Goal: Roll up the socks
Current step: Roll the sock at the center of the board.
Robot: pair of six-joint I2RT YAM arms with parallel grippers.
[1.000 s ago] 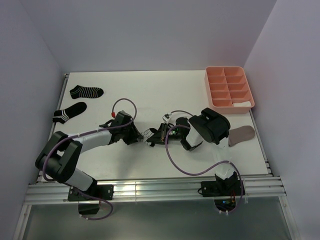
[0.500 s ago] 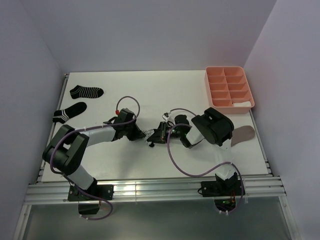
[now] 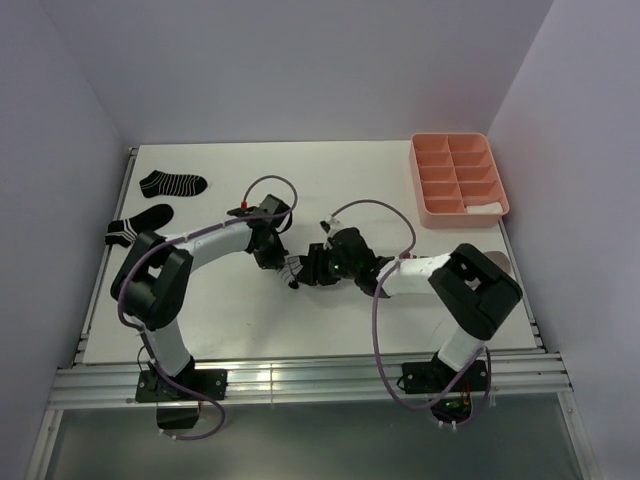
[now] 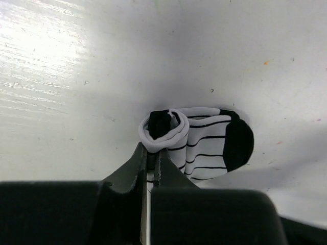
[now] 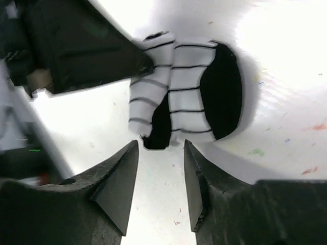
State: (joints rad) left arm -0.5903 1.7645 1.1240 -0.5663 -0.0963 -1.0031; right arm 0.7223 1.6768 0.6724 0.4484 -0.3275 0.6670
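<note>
A white thin-striped sock with black toe and heel lies partly rolled on the white table. My left gripper is shut on the edge of its rolled end. In the right wrist view the same sock lies just beyond my right gripper, which is open and holds nothing, its tips close to the sock's black edge. From above, both grippers meet mid-table, left gripper and right gripper. Two black white-striped socks lie flat at the far left.
A pink compartment tray stands at the back right, with a white sock in its near right cell. A taupe sock lies at the right edge, partly behind the right arm. Walls close in both sides.
The left gripper has closed on the rolled end of the striped sock. The right gripper has opened and let go of it, and the right arm's elbow has swung out to the right.
</note>
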